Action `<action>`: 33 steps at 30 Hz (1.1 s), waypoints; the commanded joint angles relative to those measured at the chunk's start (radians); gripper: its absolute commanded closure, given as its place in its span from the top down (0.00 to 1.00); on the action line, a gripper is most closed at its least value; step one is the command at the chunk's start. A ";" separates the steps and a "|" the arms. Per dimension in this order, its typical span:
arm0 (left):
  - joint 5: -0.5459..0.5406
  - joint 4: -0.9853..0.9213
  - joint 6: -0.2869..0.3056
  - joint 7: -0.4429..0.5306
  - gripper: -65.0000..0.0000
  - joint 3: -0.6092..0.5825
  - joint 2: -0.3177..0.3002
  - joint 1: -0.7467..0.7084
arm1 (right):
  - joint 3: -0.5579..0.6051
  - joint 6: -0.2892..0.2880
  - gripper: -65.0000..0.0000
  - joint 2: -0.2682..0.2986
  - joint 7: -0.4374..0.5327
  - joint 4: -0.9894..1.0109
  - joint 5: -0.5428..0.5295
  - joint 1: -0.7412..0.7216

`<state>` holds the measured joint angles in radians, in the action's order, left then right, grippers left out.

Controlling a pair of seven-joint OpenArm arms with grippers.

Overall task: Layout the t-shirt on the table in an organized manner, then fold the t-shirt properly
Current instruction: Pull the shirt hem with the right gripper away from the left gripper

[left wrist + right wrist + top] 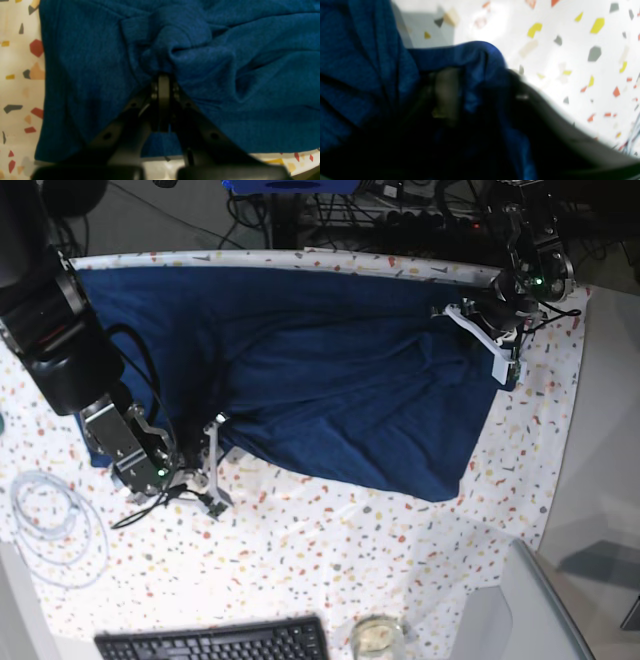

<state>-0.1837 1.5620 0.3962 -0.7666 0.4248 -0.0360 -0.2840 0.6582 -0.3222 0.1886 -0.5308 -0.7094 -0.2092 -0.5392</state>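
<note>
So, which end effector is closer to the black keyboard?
The right one. The right end effector is at the t-shirt's near edge, not far above the keyboard. The left end effector is at the table's far corner, across the shirt.

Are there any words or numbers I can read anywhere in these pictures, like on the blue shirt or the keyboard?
No text can be read in any view.
t-shirt: plain blue, no print or label showing.
keyboard: its key letters are too small to read.
table: only coloured flecks, no writing.
</note>
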 commanded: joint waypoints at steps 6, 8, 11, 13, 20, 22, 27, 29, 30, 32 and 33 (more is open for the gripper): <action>-0.007 0.015 0.004 0.017 0.00 0.003 -0.005 -0.004 | -0.038 0.013 0.04 0.012 0.005 -0.008 0.015 -0.029; -0.007 0.015 0.004 0.017 0.00 0.003 -0.005 -0.004 | -0.107 0.013 0.01 0.012 0.005 -0.009 0.015 -0.029; -0.007 0.015 0.004 0.017 0.00 0.003 -0.005 -0.004 | -0.173 0.013 0.00 0.013 0.005 -0.009 0.015 -0.029; -0.007 0.013 0.004 0.017 0.00 0.003 -0.006 -0.004 | -0.179 0.013 0.00 0.015 0.005 -0.009 0.015 -0.031; -0.006 0.013 0.004 0.017 0.00 0.003 -0.006 -0.001 | -0.183 0.013 0.00 0.015 0.004 -0.085 0.015 -0.014; -0.006 0.013 0.004 0.017 0.00 0.003 -0.006 -0.001 | -0.183 0.013 0.00 0.015 0.001 -0.129 0.015 -0.003; -0.013 0.036 0.004 0.014 0.00 0.007 -0.006 -0.008 | -0.183 0.013 0.00 0.015 -0.001 -0.172 0.015 0.004; -0.015 0.071 0.004 0.014 0.00 0.050 -0.003 -0.025 | -0.183 0.013 0.00 0.015 -0.001 -0.174 0.015 0.006; -0.015 0.094 0.004 0.012 0.00 0.072 -0.002 -0.030 | -0.183 0.013 0.00 0.015 -0.001 -0.175 0.015 0.011; -0.015 0.120 0.005 0.002 0.00 0.102 -0.002 -0.037 | -0.183 0.016 0.00 0.015 -0.001 -0.175 0.015 0.011; -0.015 0.133 0.007 -0.015 0.00 0.119 -0.003 -0.039 | -0.183 0.031 0.00 0.015 -0.001 -0.175 0.015 0.011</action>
<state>-0.1875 1.6711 0.3965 -0.7895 0.5426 -0.0345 -0.3241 0.4812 -0.3046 0.2005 -0.5499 -0.8646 -0.1936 -0.4950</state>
